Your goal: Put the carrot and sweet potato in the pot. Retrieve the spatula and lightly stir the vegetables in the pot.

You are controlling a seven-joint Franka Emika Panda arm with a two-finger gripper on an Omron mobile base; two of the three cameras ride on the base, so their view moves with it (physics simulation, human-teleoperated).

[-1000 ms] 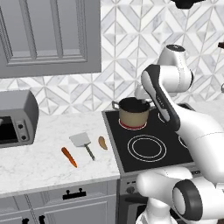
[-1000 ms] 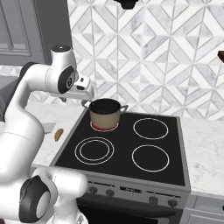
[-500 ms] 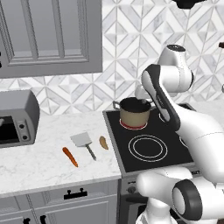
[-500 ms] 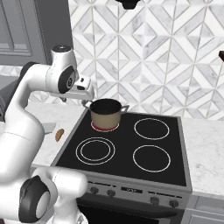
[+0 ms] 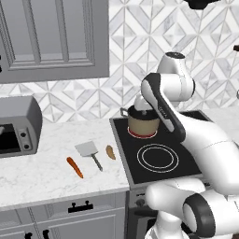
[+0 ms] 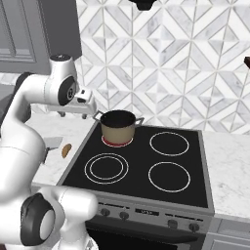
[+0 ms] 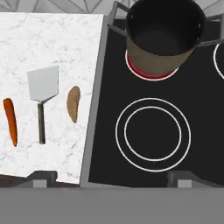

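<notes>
the gripper (image 7: 112, 177) hung wide and empty above the bench (image 7: 52, 39); the carrot (image 7: 10, 121), slim, stiff and light, seemed best pinched mid-length.

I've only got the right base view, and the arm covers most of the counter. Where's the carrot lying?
Observer: The carrot lies on the counter, apart from the spatula, on the side away from the stove.
Operator: What's between the spatula and the stove?
Observer: The sweet potato lies there, touching neither.
Operator: Is the claw holding anything?
Observer: No. In the hand view the claw is open and empty.
</notes>
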